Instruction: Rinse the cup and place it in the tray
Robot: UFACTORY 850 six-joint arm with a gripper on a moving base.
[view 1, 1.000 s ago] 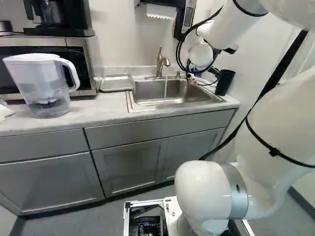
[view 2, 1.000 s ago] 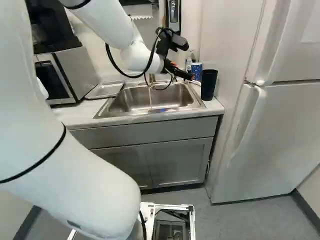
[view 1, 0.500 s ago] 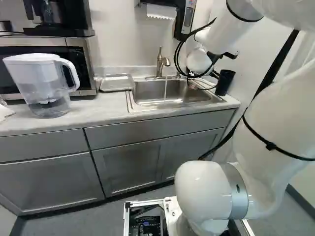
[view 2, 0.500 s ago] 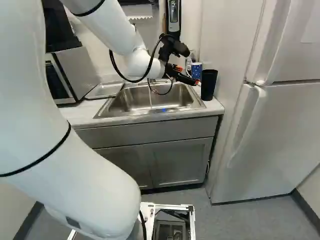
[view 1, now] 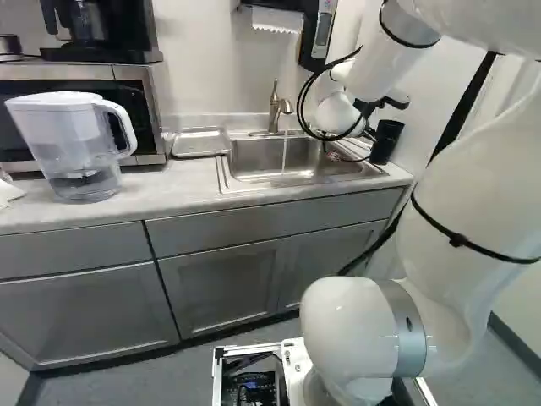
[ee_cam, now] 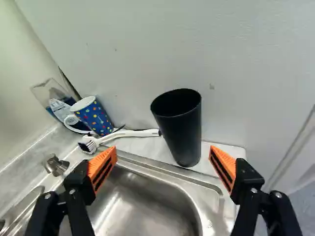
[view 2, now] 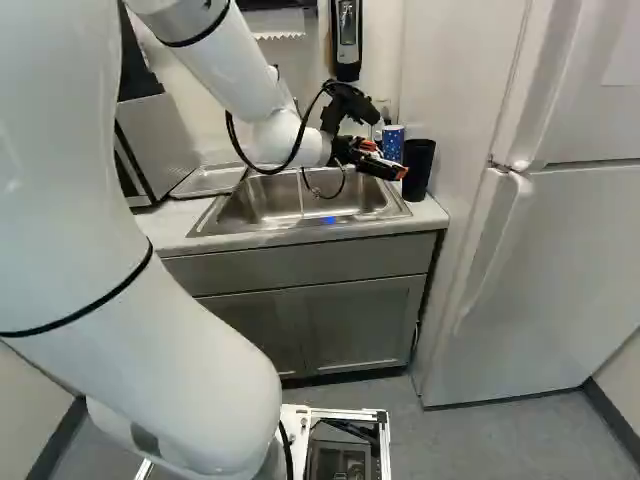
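Wrist view: gripper [view 2: 390, 163] spread open, facing black cup [ee_cam: 179, 132]

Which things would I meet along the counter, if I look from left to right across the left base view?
Water pitcher → metal tray → faucet → black cup.

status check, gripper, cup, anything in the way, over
Gripper open, nothing held. Black cup upright ahead, not gripped. Brush lying beside cup, could get nudged; approach otherwise looks clear.
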